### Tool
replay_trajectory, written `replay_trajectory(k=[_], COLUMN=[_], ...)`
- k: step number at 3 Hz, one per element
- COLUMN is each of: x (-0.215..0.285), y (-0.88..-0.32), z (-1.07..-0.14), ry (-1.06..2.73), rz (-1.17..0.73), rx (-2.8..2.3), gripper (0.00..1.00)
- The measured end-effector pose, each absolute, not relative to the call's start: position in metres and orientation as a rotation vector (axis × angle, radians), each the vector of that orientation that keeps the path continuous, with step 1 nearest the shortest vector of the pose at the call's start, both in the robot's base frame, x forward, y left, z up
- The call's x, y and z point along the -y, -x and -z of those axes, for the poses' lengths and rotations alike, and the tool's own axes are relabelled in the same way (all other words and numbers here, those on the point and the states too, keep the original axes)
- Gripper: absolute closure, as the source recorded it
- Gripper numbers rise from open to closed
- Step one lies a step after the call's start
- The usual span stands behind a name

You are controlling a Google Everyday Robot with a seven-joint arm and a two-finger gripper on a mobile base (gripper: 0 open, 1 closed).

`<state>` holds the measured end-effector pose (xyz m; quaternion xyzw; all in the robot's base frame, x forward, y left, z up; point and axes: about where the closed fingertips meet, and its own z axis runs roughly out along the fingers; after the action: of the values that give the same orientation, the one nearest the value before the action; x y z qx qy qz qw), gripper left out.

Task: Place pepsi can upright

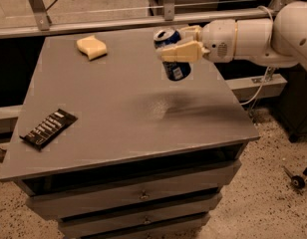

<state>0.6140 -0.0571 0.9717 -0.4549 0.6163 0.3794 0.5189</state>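
Note:
The pepsi can [173, 69], blue with a silver top, is held nearly upright in the air above the right part of the grey table [118, 108]. My gripper [177, 45] reaches in from the right on a white arm and is shut on the can's upper half, one cream finger in front of it and one behind. The can hangs clear of the tabletop, with its shadow on the surface below it.
A yellow sponge [92, 47] lies at the table's back left. A flat black snack packet [49, 128] lies near the front left edge. A metal rail [93, 25] runs behind the table. Drawers sit under the tabletop.

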Motion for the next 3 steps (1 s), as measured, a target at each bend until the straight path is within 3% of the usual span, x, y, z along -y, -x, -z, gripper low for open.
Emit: replay_trajectory(k=[3], x=[0.06], y=[-0.593], z=[-0.922], ry=[0.979], rz=[-1.15], rx=[-1.339], gripper=[1.0])
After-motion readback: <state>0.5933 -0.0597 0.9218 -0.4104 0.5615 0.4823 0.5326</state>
